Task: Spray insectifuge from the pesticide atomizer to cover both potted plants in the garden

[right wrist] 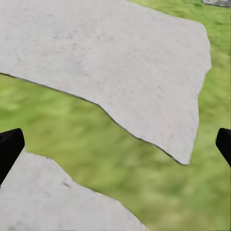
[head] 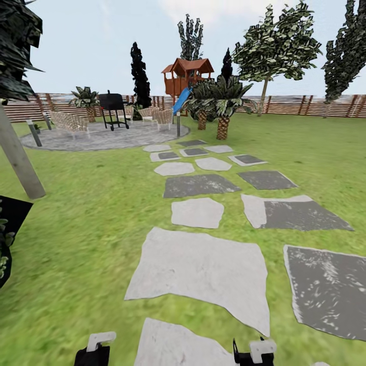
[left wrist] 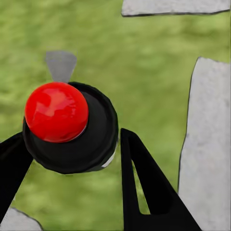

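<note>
The pesticide atomizer [left wrist: 57, 113] shows from above in the left wrist view: a round dark body with a glossy red top. My left gripper [left wrist: 70, 144] is shut on it, one black finger [left wrist: 139, 178] pressed against each side. Lawn and grey stepping stones pass beneath it. My right gripper [right wrist: 118, 139] is open and holds nothing, hanging over grass and a pale stepping stone [right wrist: 110, 53]. The ends of my left arm [head: 96, 348] and right arm [head: 256, 351] poke in at the head view's lower edge. A potted plant is partly in view at the head view's lower left.
A path of stepping stones [head: 203, 269] runs ahead across the lawn to a round paved patio [head: 101, 137] with chairs and a black grill [head: 113, 109]. Palms [head: 222, 101] and a playhouse [head: 187, 76] stand before the wooden fence [head: 305, 104]. A trunk [head: 18, 157] and dark bush [head: 7, 234] are at left.
</note>
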You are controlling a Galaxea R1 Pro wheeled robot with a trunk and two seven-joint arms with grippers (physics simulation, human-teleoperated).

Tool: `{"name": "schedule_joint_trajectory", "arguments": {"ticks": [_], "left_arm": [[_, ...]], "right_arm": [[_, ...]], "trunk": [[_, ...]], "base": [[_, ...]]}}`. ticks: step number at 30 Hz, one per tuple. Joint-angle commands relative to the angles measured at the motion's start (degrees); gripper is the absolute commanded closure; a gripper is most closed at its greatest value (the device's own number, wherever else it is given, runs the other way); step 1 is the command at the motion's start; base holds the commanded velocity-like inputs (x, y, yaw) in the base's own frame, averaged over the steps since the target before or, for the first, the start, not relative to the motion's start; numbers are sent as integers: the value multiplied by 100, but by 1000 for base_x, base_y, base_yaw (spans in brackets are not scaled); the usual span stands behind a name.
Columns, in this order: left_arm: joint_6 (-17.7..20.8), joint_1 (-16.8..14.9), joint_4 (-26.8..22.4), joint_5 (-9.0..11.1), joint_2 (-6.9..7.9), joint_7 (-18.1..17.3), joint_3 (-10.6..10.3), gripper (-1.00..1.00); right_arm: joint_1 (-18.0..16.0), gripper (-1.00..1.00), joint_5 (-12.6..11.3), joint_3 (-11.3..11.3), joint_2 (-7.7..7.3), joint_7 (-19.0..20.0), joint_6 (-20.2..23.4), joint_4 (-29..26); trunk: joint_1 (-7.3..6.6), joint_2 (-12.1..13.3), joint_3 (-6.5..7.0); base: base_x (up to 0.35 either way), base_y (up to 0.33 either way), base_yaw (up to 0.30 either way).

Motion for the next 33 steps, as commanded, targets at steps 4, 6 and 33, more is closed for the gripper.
{"name": "schedule_joint_trajectory", "arguments": {"ticks": [4,6,33], "left_arm": [[-24,0,8,-60,-2,14,34,100],[-24,0,8,-60,-3,14,34,100],[-24,2,8,-60,6,14,34,100]], "right_arm": [[-4,-100,61,-24,2,-41,-13,3],[-4,-100,59,-24,2,-41,-11,4],[-4,-100,58,-15,11,-41,-7,65]], "trunk": [[2,-2,-5],[2,-2,-5],[2,-2,-5]], "base": [[340,0,0],[340,0,0],[340,0,0]]}}
